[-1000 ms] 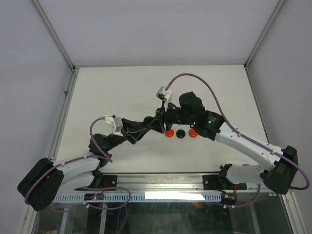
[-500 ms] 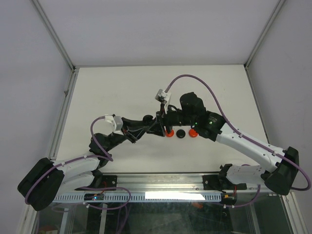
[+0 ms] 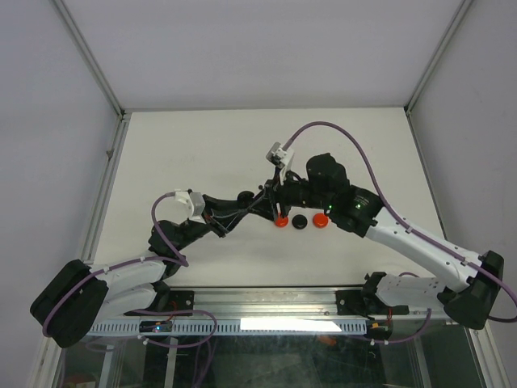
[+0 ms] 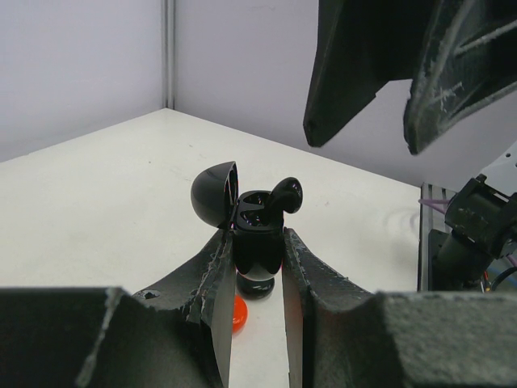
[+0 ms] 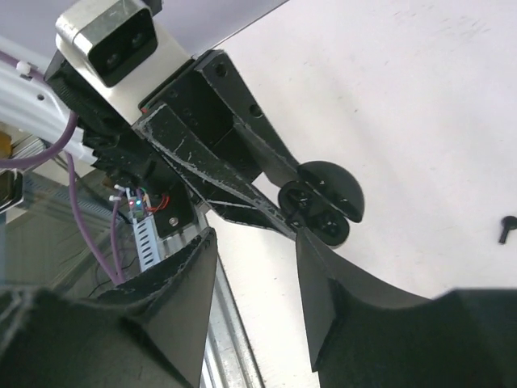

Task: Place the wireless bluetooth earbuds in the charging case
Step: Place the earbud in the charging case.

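Since a second ago the right arm has swung a little toward its own side and its wrist camera has lifted slightly, while the left arm has hardly stirred. From where I stand, the left gripper [image 4: 257,246] is clamped on the charging case [image 4: 258,234], one finger pressed to each flank of the glossy black body, holding it upright well above the table [image 3: 202,145]. The case lid [image 4: 214,194] is hinged back and open. One black earbud [image 4: 284,194] sits in the case, its rounded head still standing up out of its well and leaning away from the lid (whether it is fully seated I cannot tell). The right gripper [image 4: 361,141] hangs above the case with its two fingers spread well apart and nothing between them, touching neither the earbud nor the case. Seen from the right wrist, those fingers frame the open case from above, with the left gripper's fingers reaching in beneath. On the table to the right of the held case lie a black disc [image 3: 300,221] and a red disc [image 3: 280,220], with a second red disc [image 3: 320,220] at the far end of the same short row. Off by itself on the table, at the edge of the right wrist view, lies a small black piece [image 5: 506,229], too tiny to make out.
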Available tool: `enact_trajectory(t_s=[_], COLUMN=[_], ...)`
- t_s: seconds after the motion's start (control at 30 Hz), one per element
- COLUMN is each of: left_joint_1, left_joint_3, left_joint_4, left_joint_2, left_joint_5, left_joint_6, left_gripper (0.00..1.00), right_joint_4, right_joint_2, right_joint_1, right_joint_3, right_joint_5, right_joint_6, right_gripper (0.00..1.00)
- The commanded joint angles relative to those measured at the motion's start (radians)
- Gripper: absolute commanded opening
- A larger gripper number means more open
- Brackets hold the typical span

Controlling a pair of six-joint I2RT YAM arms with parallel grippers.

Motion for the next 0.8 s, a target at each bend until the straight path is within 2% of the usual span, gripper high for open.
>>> enact_trajectory(t_s=[0.0, 0.33, 0.77], left_joint_1=[0.006, 0.006, 0.006], left_joint_3=[0.019, 0.022, 0.022], left_joint_4=[0.076, 0.098, 0.073], left_joint_2=[-0.001, -0.008, -0.005], left_joint_5=[0.019, 0.036, 0.013], left_joint_6=[-0.008, -0.026, -0.019], left_gripper=[0.00, 0.00, 0.00], right_joint_4=[0.007, 0.038, 0.073], right_joint_2=[-0.025, 0.046, 0.032], right_joint_1=[0.002, 0.002, 0.002], right_joint_3=[0.046, 0.049, 0.047], right_joint_5=[0.089, 0.020, -0.126], right_joint_6=[-0.022, -0.020, -0.002], right_gripper=[0.47, 0.48, 0.46])
